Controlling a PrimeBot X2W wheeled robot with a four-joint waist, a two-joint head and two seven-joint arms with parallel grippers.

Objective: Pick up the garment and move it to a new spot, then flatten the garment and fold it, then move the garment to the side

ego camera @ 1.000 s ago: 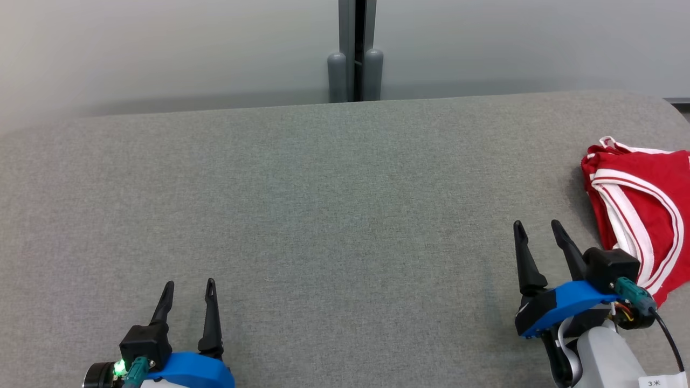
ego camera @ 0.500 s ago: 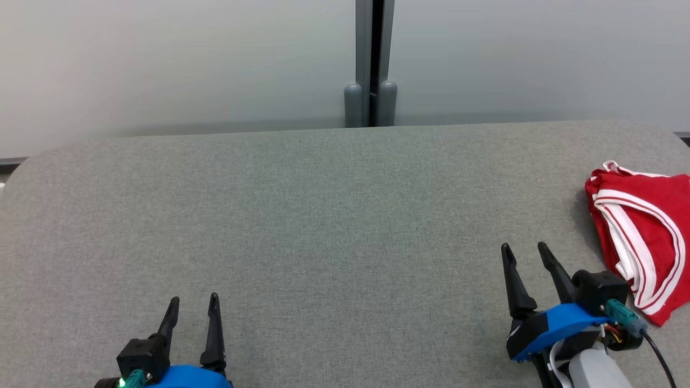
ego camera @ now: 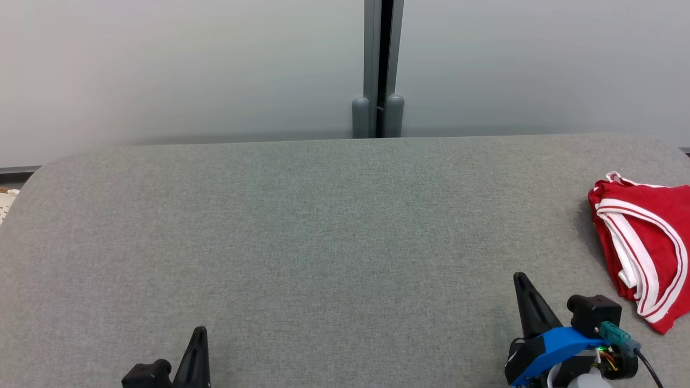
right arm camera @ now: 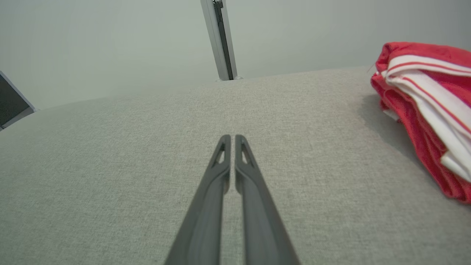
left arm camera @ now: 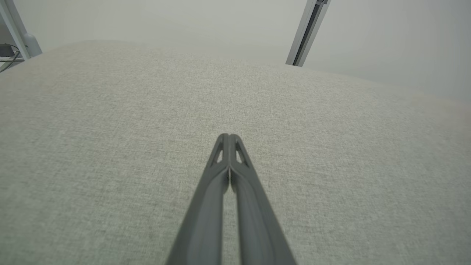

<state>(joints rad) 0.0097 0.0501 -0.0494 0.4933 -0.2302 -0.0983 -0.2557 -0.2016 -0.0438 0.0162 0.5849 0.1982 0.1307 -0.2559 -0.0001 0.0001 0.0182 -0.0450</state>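
Where the garment is lying: the red, white-striped garment (ego camera: 644, 253) is resting in a folded heap at the far right of the grey counter (ego camera: 323, 226), reaching the head view's right edge.
Left tool (left arm camera: 229, 137): its fingers are pressing together tip to tip, gripping nothing, over bare counter.
Right tool (right arm camera: 232, 137): its fingers are sitting almost together, a hairline slit between them, pinching nothing; the garment is lying near on its right, apart from it.
Backdrop: a grey post (ego camera: 378, 70) is standing behind the counter's far edge.
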